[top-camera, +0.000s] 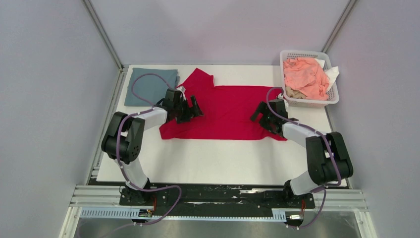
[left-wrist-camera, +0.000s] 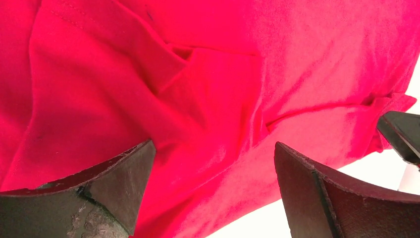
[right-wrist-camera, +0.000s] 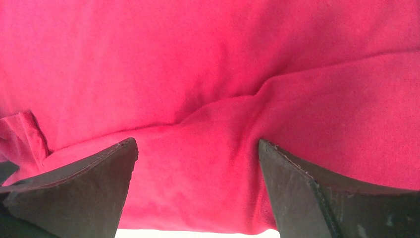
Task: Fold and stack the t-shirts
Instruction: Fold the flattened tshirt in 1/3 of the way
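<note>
The crimson red t-shirt (top-camera: pixel 225 109) lies spread on the white table, one sleeve pointing to the back left. It fills the left wrist view (left-wrist-camera: pixel 198 89) and the right wrist view (right-wrist-camera: pixel 208 74). The grey-blue t-shirt (top-camera: pixel 150 85) lies folded at the back left corner. My left gripper (top-camera: pixel 194 110) is open over the red shirt's left part, jaws wide apart with cloth between them (left-wrist-camera: pixel 213 163). My right gripper (top-camera: pixel 261 116) is open over the shirt's right part near its front edge (right-wrist-camera: pixel 198 163). Neither holds cloth.
A white mesh basket (top-camera: pixel 331 97) stands at the back right, holding salmon-pink cloth (top-camera: pixel 307 74) and a beige piece. Bare white table (top-camera: pixel 218 158) lies in front of the red shirt. Grey walls close in left, right and back.
</note>
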`<action>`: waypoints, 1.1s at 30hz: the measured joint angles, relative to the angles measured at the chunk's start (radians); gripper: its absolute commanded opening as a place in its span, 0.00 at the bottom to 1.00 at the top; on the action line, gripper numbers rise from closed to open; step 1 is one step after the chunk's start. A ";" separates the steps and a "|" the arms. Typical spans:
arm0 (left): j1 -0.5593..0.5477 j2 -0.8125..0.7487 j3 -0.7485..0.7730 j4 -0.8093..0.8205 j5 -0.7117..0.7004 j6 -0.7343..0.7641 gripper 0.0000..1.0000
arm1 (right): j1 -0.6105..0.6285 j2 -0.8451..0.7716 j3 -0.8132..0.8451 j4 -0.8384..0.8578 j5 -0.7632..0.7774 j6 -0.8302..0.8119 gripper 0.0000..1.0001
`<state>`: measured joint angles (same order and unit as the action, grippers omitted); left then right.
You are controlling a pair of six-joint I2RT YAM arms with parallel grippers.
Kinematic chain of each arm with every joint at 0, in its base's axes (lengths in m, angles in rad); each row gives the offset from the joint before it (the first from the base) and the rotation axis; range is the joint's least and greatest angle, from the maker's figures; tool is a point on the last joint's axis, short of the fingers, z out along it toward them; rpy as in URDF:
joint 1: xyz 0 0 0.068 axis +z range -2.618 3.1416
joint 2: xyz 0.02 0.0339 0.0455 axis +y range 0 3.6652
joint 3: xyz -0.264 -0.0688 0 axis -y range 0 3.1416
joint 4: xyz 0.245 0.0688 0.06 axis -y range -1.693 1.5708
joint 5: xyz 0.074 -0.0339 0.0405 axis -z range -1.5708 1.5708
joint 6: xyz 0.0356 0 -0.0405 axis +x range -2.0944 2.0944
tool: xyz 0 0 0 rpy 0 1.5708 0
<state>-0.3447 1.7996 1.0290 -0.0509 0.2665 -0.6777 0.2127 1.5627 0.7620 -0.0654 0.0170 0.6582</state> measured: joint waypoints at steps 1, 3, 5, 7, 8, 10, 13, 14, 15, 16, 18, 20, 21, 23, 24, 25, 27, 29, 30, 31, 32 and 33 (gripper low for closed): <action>0.000 -0.015 -0.025 0.014 0.003 -0.005 1.00 | 0.000 -0.021 -0.024 0.005 -0.001 0.004 1.00; -0.003 -0.056 -0.085 0.041 0.005 -0.016 1.00 | 0.000 -0.081 -0.080 -0.006 -0.002 0.016 1.00; -0.011 -0.103 -0.150 0.064 0.005 -0.033 1.00 | 0.000 -0.126 -0.113 -0.032 -0.002 0.023 1.00; -0.031 -0.155 -0.214 0.080 -0.002 -0.053 1.00 | 0.000 -0.183 -0.151 -0.069 -0.003 0.028 1.00; -0.046 -0.186 -0.248 0.083 -0.011 -0.064 1.00 | 0.000 -0.219 -0.174 -0.096 -0.003 0.032 1.00; -0.080 -0.237 -0.298 0.081 -0.026 -0.085 1.00 | 0.000 -0.277 -0.204 -0.146 -0.004 0.043 1.00; -0.144 -0.326 -0.381 0.067 -0.065 -0.126 1.00 | 0.000 -0.370 -0.248 -0.228 -0.006 0.074 1.00; -0.159 -0.354 -0.403 0.062 -0.075 -0.138 1.00 | 0.000 -0.404 -0.262 -0.256 -0.010 0.085 1.00; -0.174 -0.384 -0.428 0.050 -0.085 -0.155 1.00 | 0.000 -0.439 -0.276 -0.290 -0.015 0.097 0.99; -0.184 -0.408 -0.443 0.039 -0.092 -0.167 1.00 | 0.000 -0.467 -0.286 -0.317 -0.018 0.106 0.99; -0.209 -0.470 -0.481 0.002 -0.120 -0.198 1.00 | 0.000 -0.530 -0.305 -0.385 -0.026 0.127 1.00; -0.235 -0.537 -0.521 -0.032 -0.145 -0.220 1.00 | 0.002 -0.586 -0.317 -0.453 -0.028 0.149 1.00; -0.245 -0.567 -0.539 -0.045 -0.153 -0.229 1.00 | 0.005 -0.615 -0.323 -0.494 -0.027 0.160 1.00; -0.255 -0.613 -0.566 -0.066 -0.164 -0.240 1.00 | 0.014 -0.654 -0.330 -0.554 -0.029 0.174 1.00; -0.257 -0.625 -0.572 -0.075 -0.168 -0.241 1.00 | 0.020 -0.670 -0.333 -0.579 -0.033 0.183 1.00; -0.258 -0.630 -0.572 -0.082 -0.170 -0.242 1.00 | 0.025 -0.680 -0.337 -0.596 -0.036 0.192 1.00; -0.258 -0.631 -0.572 -0.087 -0.171 -0.242 1.00 | 0.036 -0.689 -0.340 -0.618 -0.041 0.207 1.00; -0.258 -0.632 -0.572 -0.089 -0.171 -0.241 1.00 | 0.044 -0.699 -0.345 -0.625 -0.044 0.219 1.00; -0.258 -0.635 -0.572 -0.092 -0.171 -0.240 1.00 | 0.048 -0.708 -0.348 -0.629 -0.045 0.227 1.00; -0.258 -0.638 -0.571 -0.098 -0.171 -0.239 1.00 | 0.053 -0.719 -0.351 -0.634 -0.045 0.235 1.00; -0.258 -0.642 -0.570 -0.106 -0.171 -0.237 1.00 | 0.059 -0.735 -0.354 -0.645 -0.045 0.242 1.00; -0.258 -0.647 -0.570 -0.116 -0.171 -0.236 1.00 | 0.065 -0.748 -0.356 -0.659 -0.044 0.250 1.00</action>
<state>-0.6025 1.1526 0.4591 -0.1665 0.0956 -0.9138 0.2775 0.8150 0.4065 -0.7246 -0.0273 0.9085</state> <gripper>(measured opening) 1.000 0.998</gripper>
